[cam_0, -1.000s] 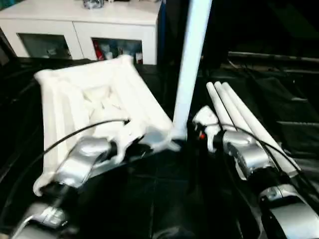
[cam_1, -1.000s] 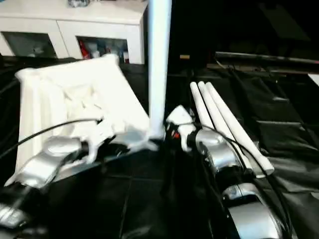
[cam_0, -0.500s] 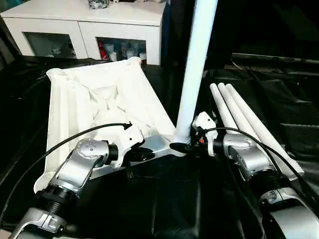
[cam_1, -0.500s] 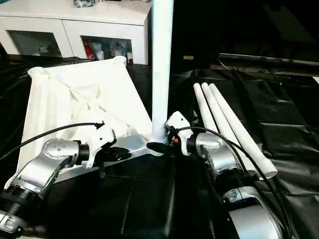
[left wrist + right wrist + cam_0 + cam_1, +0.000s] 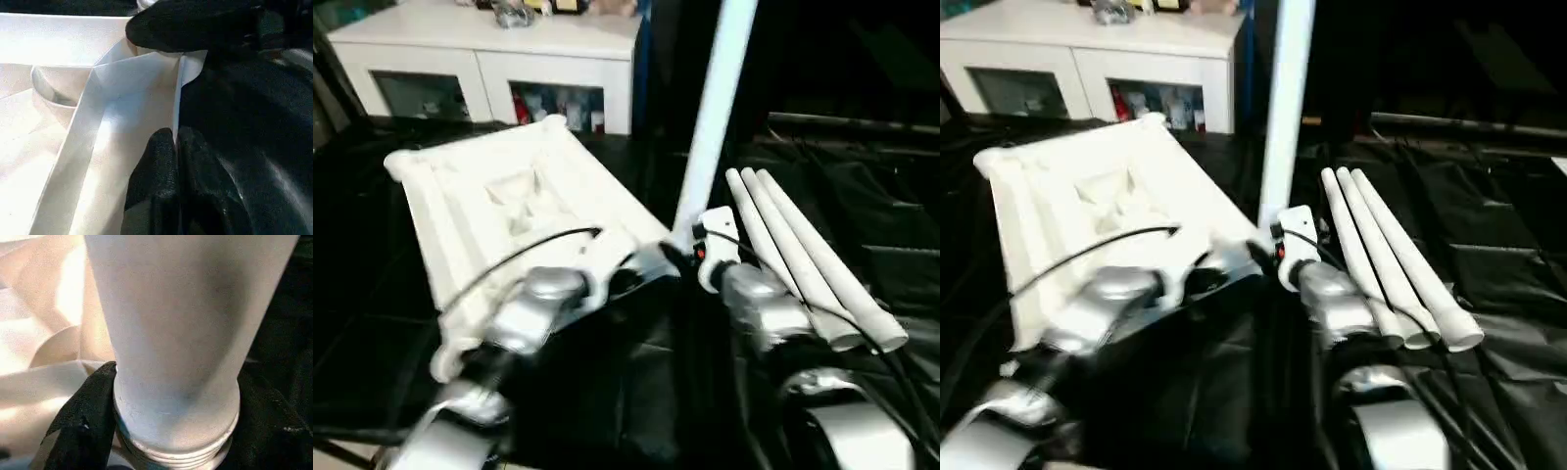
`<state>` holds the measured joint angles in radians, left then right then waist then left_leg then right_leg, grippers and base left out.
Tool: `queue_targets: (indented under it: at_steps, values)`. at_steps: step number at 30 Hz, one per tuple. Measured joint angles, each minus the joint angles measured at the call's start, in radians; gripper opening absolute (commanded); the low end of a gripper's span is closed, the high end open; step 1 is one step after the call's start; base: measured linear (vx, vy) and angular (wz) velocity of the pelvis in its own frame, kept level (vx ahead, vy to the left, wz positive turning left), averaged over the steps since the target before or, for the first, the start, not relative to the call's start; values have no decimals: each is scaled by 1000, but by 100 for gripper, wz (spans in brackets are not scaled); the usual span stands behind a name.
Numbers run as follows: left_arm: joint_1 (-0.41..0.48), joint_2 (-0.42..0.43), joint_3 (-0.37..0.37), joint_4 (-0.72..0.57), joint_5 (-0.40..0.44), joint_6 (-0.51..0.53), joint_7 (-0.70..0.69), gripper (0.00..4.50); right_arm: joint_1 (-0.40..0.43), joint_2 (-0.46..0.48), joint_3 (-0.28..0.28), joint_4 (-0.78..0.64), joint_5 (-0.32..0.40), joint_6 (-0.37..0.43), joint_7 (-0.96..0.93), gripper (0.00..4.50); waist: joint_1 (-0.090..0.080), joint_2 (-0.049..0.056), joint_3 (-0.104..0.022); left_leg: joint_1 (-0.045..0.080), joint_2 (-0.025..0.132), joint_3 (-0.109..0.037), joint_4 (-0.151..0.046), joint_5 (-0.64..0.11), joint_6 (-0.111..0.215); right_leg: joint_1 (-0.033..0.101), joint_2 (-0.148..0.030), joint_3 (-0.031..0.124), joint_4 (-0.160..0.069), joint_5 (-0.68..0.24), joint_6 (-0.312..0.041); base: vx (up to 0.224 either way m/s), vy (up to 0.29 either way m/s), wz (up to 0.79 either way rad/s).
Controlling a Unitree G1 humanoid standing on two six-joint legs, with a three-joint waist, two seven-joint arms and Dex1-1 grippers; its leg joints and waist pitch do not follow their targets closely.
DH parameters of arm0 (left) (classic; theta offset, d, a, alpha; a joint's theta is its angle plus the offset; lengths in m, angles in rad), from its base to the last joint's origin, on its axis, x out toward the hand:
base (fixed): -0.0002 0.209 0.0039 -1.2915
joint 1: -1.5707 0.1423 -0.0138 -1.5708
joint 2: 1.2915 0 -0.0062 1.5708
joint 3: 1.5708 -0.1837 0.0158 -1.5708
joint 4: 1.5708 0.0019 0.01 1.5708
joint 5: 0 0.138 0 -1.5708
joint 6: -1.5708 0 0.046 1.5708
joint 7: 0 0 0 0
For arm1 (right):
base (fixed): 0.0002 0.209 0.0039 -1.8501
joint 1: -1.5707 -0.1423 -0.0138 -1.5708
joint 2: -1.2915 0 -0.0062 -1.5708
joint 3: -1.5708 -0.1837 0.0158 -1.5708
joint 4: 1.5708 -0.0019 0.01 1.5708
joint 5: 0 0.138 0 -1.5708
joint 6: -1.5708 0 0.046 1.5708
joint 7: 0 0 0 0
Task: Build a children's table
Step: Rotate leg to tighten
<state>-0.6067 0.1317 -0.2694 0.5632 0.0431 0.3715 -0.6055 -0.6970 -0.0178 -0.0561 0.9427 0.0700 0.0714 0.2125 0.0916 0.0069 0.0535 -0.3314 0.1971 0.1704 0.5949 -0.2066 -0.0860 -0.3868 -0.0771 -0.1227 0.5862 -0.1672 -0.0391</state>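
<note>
We pinch the light, stiff tabletop (image 5: 499,211) rim with our left gripper (image 5: 176,147) while our right gripper (image 5: 171,431) clasps the smooth, slippery leg (image 5: 181,333) low by its threads.

The tabletop (image 5: 509,206) and the legs (image 5: 803,255) look like smooth white plastic with a faint sheen; the upright leg (image 5: 171,333) ends in moulded threads. The forearms (image 5: 533,308) are brushed silvery metal. Glossy, crinkled black sheeting (image 5: 1489,294) covers the ground.

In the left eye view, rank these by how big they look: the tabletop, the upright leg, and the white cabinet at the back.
1. Tabletop.
2. White cabinet, though it stands farther back and runs past the picture's edge.
3. Upright leg, also cut off at the top.
</note>
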Motion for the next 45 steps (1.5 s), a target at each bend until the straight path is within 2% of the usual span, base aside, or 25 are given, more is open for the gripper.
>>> queue_targets:
  at_steps: [1,2,4,7,9,12,16,20,24,30,33,40,45]
  values:
    - [-1,-4,0,2,2,0,6,0,-4,2,-3,5,-1,-6,-8,331,0,1,0,0,0,0,-1,0,0,1,0,-1,-3,0,0,0,0,0]
    - [-1,-7,0,2,3,-1,6,0,-3,5,-5,8,-2,-16,-11,345,-2,2,-1,0,0,0,-3,0,0,3,0,-1,-9,1,1,0,0,0]
    - [-1,-6,0,3,11,-9,15,0,-1,21,-7,6,2,-28,-7,345,-7,2,-1,-1,-1,0,-3,0,0,3,0,-1,-10,1,1,0,0,0]
    - [1,14,9,4,19,-26,31,0,12,28,1,-8,1,-41,47,389,-27,2,-1,-3,-1,0,-3,0,0,3,0,-1,-10,1,1,0,0,0]
    - [1,26,14,3,20,-31,27,0,23,24,17,-21,0,-45,87,389,-35,3,-1,-1,-1,-1,-5,0,0,2,0,-1,-8,1,2,0,0,0]
    - [22,58,13,-31,19,-45,-20,0,32,-29,54,-37,-3,-44,193,389,-35,3,-1,-1,-1,-1,-11,0,0,0,0,-1,-7,2,2,0,0,0]
    - [52,96,13,-78,5,-56,-80,0,36,-85,68,-48,-3,-53,306,389,-33,6,-3,-2,0,-1,-13,0,0,-5,2,-1,0,1,-3,0,0,0]
    - [99,174,14,-140,-38,-100,-199,0,38,-176,101,-83,-2,-53,494,389,-26,6,-3,-15,1,-1,-10,3,6,-20,2,-1,11,-5,-7,0,0,0]
    - [142,225,16,-186,-60,-124,-298,0,55,-221,146,-115,-2,-65,633,389,-16,6,-3,-17,2,-1,-8,3,6,-22,2,-1,15,-7,-9,0,0,0]
    - [179,258,6,-237,-82,-123,-371,0,60,-224,175,-116,-3,-83,717,389,-4,7,-3,-17,2,0,-5,0,1,-21,2,0,15,-6,-9,0,0,0]
    - [193,270,4,-258,-89,-120,-393,0,61,-222,186,-116,-2,-84,761,351,-1,7,-2,-18,2,0,-5,0,1,-21,2,0,16,-6,-9,0,0,0]
    - [203,275,6,-274,-90,-117,-397,0,61,-221,191,-116,-2,-96,778,293,-2,7,-2,-18,2,0,-5,3,6,-21,2,0,16,-6,-9,0,0,0]
    - [202,271,10,-271,-87,-110,-376,0,64,-192,178,-107,-2,-100,716,277,-6,6,-3,-17,2,0,-4,3,5,-21,2,0,16,-6,-9,0,0,0]
